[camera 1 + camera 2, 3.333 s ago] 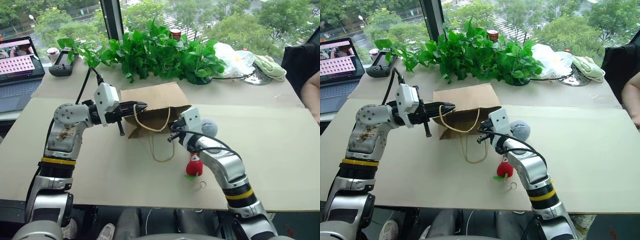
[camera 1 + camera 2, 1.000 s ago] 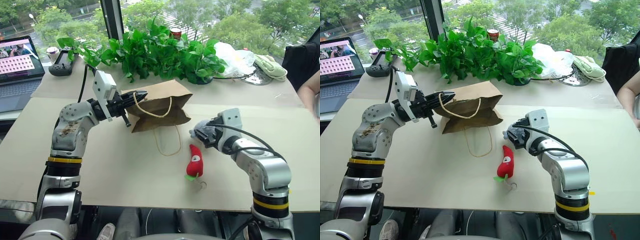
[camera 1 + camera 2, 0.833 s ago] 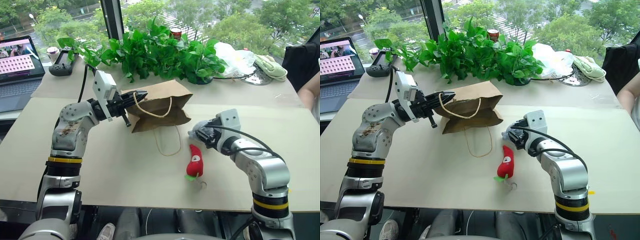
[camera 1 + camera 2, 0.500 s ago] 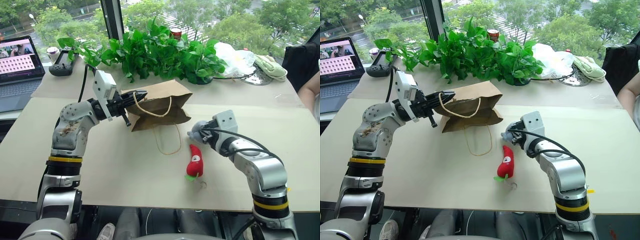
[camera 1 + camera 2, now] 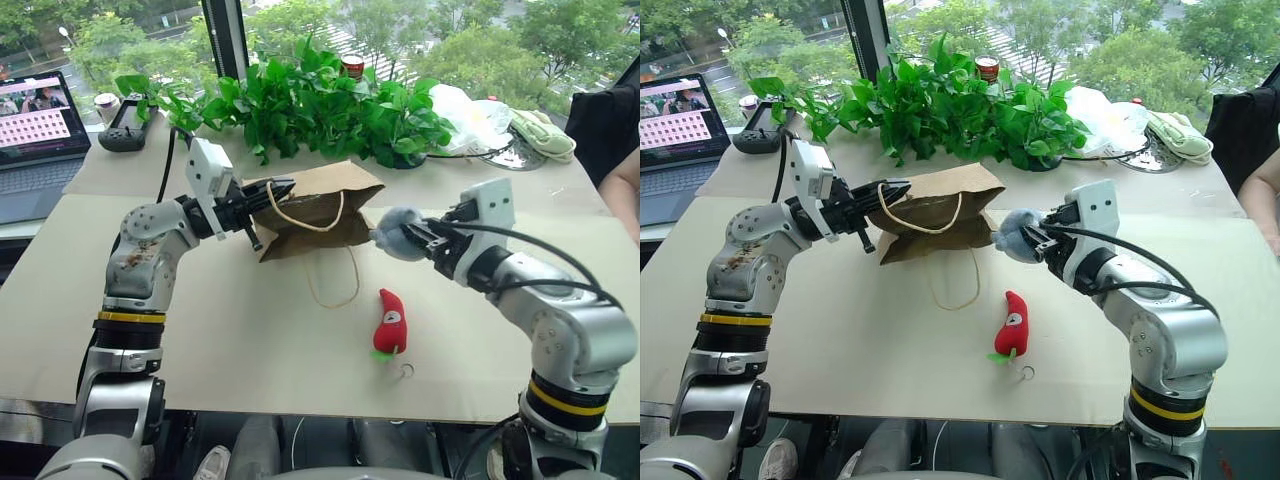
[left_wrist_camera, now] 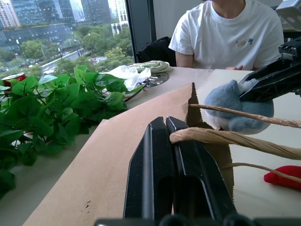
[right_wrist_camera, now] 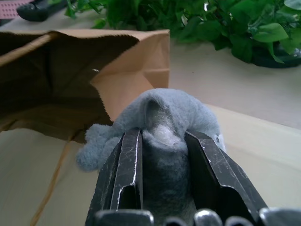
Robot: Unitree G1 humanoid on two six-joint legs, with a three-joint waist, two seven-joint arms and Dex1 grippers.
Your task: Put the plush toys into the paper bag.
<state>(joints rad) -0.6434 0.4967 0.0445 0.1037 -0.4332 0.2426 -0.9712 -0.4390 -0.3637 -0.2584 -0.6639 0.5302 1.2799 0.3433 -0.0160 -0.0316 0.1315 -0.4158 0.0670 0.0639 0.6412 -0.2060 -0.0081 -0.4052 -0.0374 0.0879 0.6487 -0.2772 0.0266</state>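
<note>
Grey toy [image 5: 397, 232] in our right gripper [image 5: 412, 237], raised beside the paper bag [image 5: 318, 205]; our left gripper [image 5: 272, 190] pinches its handle at nine o'clock; chili toy [image 5: 389, 323] at five o'clock.

The brown paper bag [image 5: 318, 208] lies tipped on its side, its dark mouth opening toward five o'clock, one cord handle raised, the other trailing flat on the table. The rounded grey-blue plush [image 5: 393, 233] hangs clear of the table just at the bag's three o'clock corner. The red chili plush [image 5: 390, 322], green stem down, lies at the bag's five o'clock.
</note>
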